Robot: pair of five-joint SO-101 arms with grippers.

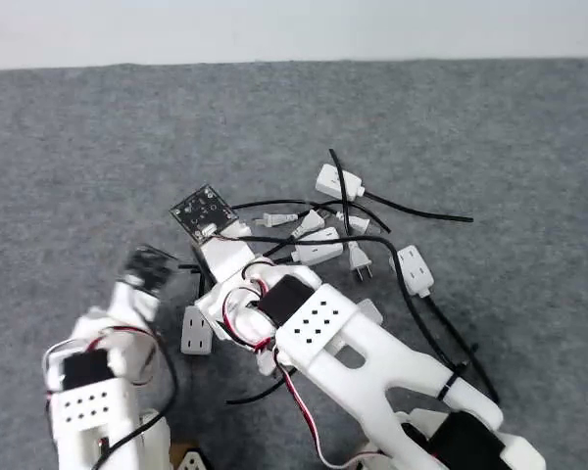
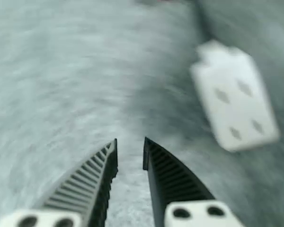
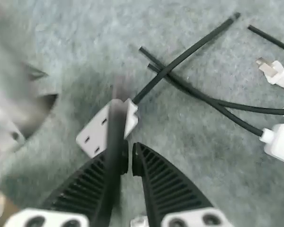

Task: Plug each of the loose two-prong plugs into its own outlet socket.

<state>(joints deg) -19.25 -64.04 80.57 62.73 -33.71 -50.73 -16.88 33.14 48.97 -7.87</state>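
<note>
Grey carpet (image 1: 98, 127) over the table. Landmark for all positions is the circuit board (image 1: 204, 212) on the right arm's wrist, as the high view shows it.

Sockets, count 3:
- first socket (image 1: 196, 330): below the circuit board and a touch left, flat on the carpet just beside the left arm, apart from the tangle.
- second socket (image 1: 335, 181): right of the board and slightly above, with its black cord running off right.
- third socket (image 1: 413, 269): well right of the board and below, on its own cord.

Plugs, count 3 sure, all loose and none seated:
- small plug (image 1: 277, 219): just right of the board.
- next small plug (image 1: 309, 223): a little farther right.
- pronged plug (image 1: 361, 259): right of the board and below, both prongs showing.

White block (image 1: 318, 247), right of the board and slightly below: I cannot tell whether it is a socket or a plug.

Black cords (image 1: 412, 211): several cross right of the board. The count is unclear.

Left gripper (image 2: 130, 142): left of the board and below. Its fingers stand a narrow gap apart over bare carpet, holding nothing. A four-slot socket face (image 2: 234, 94) lies near the tips, not touching.

Right gripper (image 3: 131, 147): its fingers are almost together, with nothing seen between them. The tips are just beside a corded socket (image 3: 104, 126), and whether they touch it is unclear.
</note>
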